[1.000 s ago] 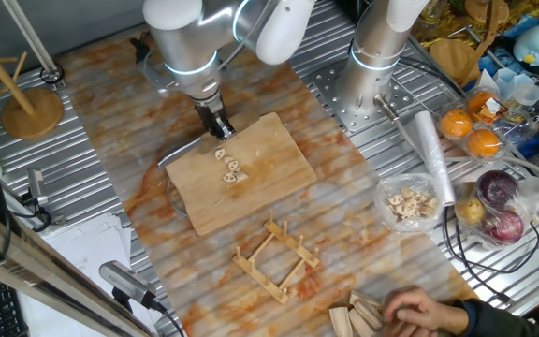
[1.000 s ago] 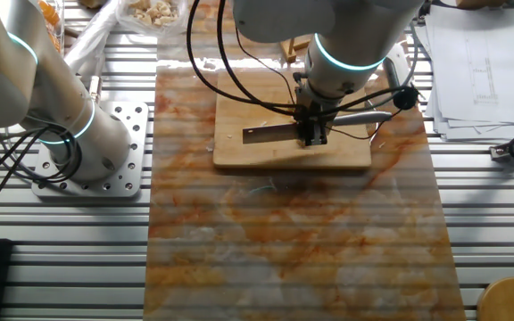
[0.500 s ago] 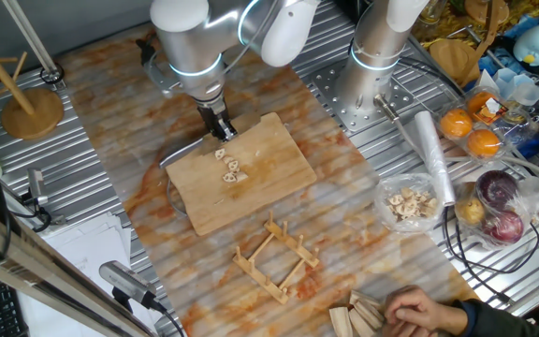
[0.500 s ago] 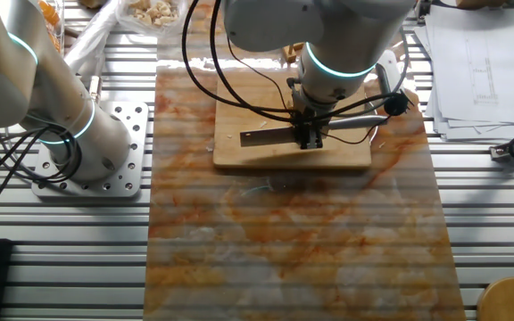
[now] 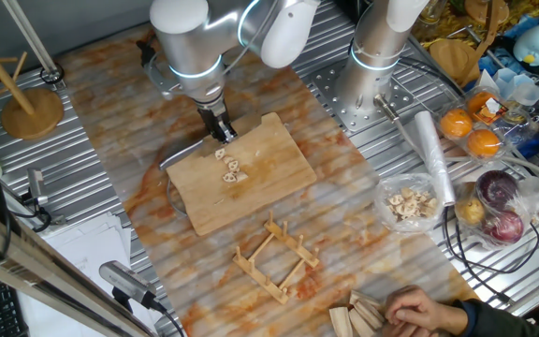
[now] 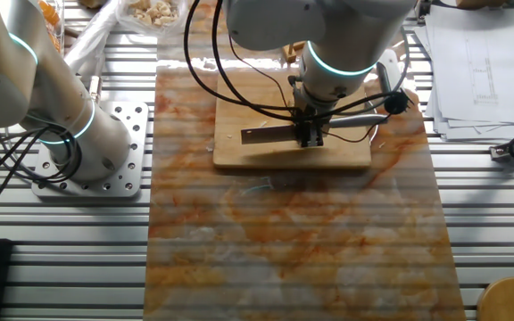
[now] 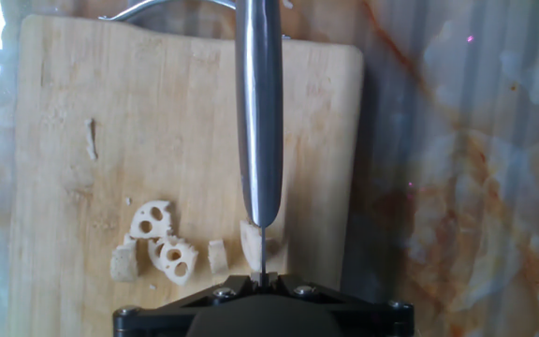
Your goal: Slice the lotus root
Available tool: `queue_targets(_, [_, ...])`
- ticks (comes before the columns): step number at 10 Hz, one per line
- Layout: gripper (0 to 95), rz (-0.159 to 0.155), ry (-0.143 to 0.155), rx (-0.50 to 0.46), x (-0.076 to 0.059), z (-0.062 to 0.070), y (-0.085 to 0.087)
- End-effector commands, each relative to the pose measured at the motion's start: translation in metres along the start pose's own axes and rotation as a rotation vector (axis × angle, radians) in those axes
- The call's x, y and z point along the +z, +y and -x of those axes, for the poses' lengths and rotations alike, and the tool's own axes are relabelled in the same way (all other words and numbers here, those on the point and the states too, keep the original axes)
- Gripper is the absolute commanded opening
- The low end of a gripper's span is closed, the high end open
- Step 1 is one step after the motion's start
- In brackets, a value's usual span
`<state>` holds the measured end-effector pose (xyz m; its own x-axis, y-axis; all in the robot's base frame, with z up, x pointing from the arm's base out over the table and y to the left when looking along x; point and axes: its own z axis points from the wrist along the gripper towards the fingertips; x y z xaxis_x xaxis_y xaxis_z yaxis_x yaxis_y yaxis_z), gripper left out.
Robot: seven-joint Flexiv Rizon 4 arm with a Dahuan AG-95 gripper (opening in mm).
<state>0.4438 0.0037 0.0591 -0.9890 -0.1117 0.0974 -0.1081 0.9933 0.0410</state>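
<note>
Now mid-cut. Black two-finger tool clenched on the blade of a steel knife next to the handle, blade edge-down along the view, presumably so a straight descent does the slicing. Pale beige lotus root on the light wooden cutting board, near its edge closest to the tool: uncut stub touching the blade just under the tool, thin holed slices and small offcuts lying close beside it on one side. Board flat on the marbled orange table, giving a firm surface to cut against. Probably several slices done, little stub left. Risk, as judged: unheld stub rolling or skidding under the blade.
</note>
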Motion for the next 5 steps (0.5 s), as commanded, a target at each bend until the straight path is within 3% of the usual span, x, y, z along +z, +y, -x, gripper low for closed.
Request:
queue_targets(1, [0.0,0.0,0.001,-0.001,-0.001,-0.001,0.0])
queue_targets(5, [0.0,-0.001,-0.012,0.006,0.012,0.001,0.001])
